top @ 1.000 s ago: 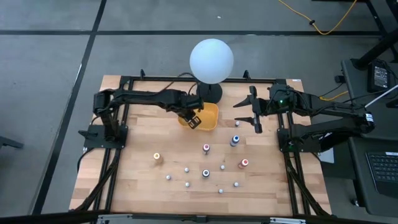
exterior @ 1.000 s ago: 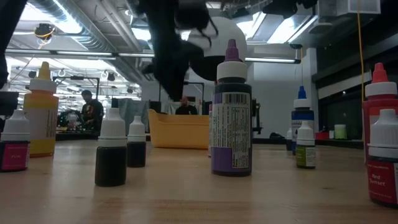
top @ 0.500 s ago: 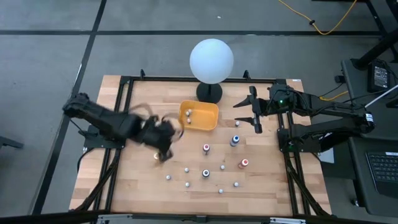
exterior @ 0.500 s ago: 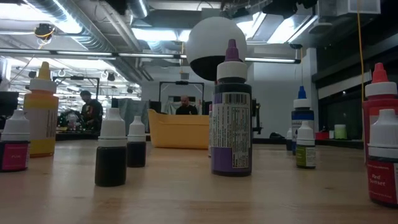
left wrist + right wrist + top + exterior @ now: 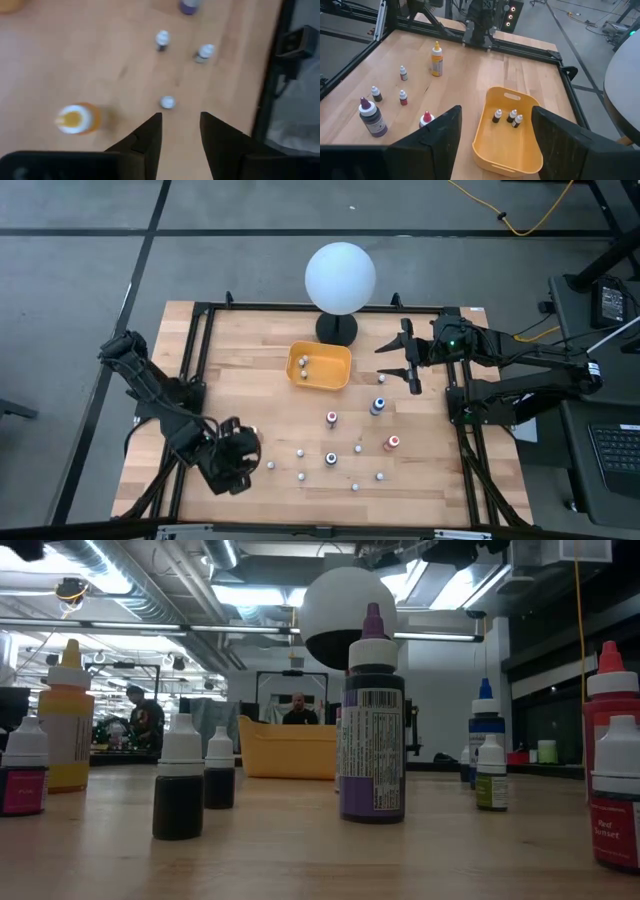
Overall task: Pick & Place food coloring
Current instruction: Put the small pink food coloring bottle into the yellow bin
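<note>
Tray holds three bottles (image 5: 508, 118), hidden low.

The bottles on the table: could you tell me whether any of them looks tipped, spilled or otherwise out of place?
Nothing stands out. The bottles on the table stand upright with no spill showing. Three more stand inside the tray. The left claw hovers open over the table's near left; the right claw waits open at the far right.

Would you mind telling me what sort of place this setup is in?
Probably a robotics lab or workshop: the wooden table sits in a black metal frame, ceiling ducts and strip lights run overhead, and people stand among equipment behind.
</note>
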Available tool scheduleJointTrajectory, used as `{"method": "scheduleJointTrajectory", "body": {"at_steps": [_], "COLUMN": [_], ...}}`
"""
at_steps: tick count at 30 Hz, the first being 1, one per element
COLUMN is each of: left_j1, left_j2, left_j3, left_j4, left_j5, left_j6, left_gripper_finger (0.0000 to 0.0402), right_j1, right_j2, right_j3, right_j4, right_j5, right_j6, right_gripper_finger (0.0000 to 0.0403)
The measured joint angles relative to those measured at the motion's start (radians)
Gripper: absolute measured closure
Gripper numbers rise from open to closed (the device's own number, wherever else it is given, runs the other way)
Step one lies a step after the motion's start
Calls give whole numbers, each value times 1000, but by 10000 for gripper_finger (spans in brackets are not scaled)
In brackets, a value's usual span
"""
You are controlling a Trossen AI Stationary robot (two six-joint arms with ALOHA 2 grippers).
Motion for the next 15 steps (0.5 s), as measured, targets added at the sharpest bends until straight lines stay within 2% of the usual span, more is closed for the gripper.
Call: {"method": "scheduleJointTrajectory", "body": {"at_steps": [5,8,15], "left_j1": [3,9,49], "left_j2": [42,93,230], "left_j3": [-34,-34,-34], "left_j4": [74,84,123], "left_j5": [90,103,130], "left_j6": [0,0,-81], "left_gripper_finger": [230,210,200], "right_j1": [0,0,0], "right_j2": [0,0,0], "right_j3": [0,0,0], "right_j4": [-1,-1,-10], "right_j5": [0,0,0], "right_j6": [0,0,0], "right_gripper_finger": [162,162,162]}}
